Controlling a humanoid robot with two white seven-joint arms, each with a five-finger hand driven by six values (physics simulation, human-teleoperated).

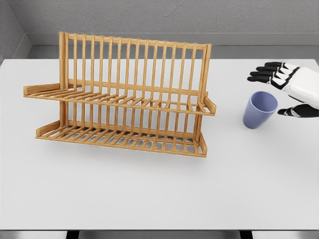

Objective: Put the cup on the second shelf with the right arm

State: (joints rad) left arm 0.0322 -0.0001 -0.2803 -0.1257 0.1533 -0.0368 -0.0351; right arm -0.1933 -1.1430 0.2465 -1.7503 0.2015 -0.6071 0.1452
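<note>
Right robot hand poised beside the blue cup

Fingers spread, gripping nothing; the cup stands on the desk just left of the palm (bamboo dish rack farther left). An off-centre closure could tip the cup away.

White table, wooden two-tier dish rack standing left of centre, blue cup upright right
</note>
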